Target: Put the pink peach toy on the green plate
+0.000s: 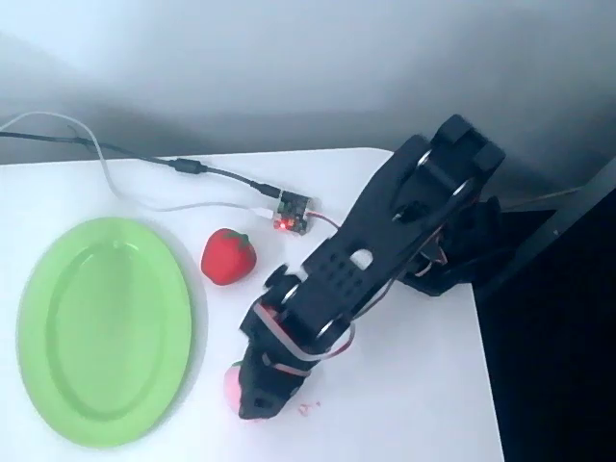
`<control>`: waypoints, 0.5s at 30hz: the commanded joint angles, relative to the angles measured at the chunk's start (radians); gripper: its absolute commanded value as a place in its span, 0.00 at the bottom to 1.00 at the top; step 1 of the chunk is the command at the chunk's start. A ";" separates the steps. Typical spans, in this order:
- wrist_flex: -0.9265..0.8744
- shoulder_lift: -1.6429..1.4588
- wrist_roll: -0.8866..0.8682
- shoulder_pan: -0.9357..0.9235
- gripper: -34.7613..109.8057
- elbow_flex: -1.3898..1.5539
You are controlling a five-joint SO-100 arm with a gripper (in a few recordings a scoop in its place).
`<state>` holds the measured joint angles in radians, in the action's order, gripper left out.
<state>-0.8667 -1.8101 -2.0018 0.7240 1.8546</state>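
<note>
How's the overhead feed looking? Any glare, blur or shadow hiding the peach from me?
Overhead view: soft and slightly hazy overall, with bright washed-out light on the white table; the green plate casts only a faint shadow along its right rim; the black tool covers most of the pink peach toy, leaving a pink sliver; whether the tool is open is unclear.

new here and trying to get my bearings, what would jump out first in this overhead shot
The black arm reaches in from the upper right across the white table, its pincer down over the pink peach toy near the bottom edge, which it mostly hides. The large green plate lies empty at the left. Between plate and arm sits a red strawberry toy.
</note>
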 commanded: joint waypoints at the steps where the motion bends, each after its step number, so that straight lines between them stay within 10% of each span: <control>1: 0.006 0.080 -0.003 0.028 0.57 -0.094; 15: -0.025 0.219 -0.040 0.078 0.46 0.005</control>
<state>-0.8544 -1.5846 -2.0371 0.7808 1.8423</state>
